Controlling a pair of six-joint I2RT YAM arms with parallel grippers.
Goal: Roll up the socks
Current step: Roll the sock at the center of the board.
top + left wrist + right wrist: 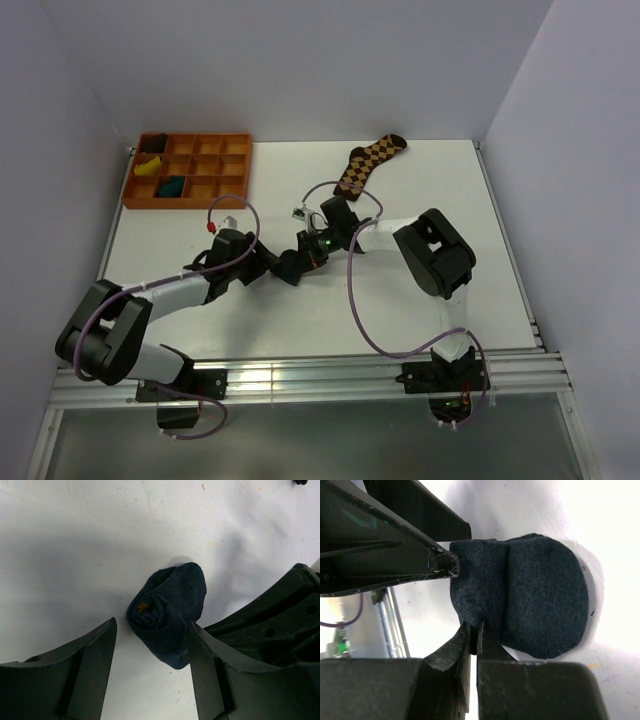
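One rolled dark navy sock bundle (172, 605) lay on the white table (450, 200), between the spread fingers of the left gripper (152, 624), one finger touching it. The right gripper (475, 630) was clamped on the bundle's edge. A brown argyle sock (368, 165) lay at the far edge, an orange tray (185, 204) far left.

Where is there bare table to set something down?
Bare: right side, between right arm and table edge; back strip between orange tray and argyle sock; front, between left arm and right arm. Crowded: middle, left pincer and right pincer at rolled sock.
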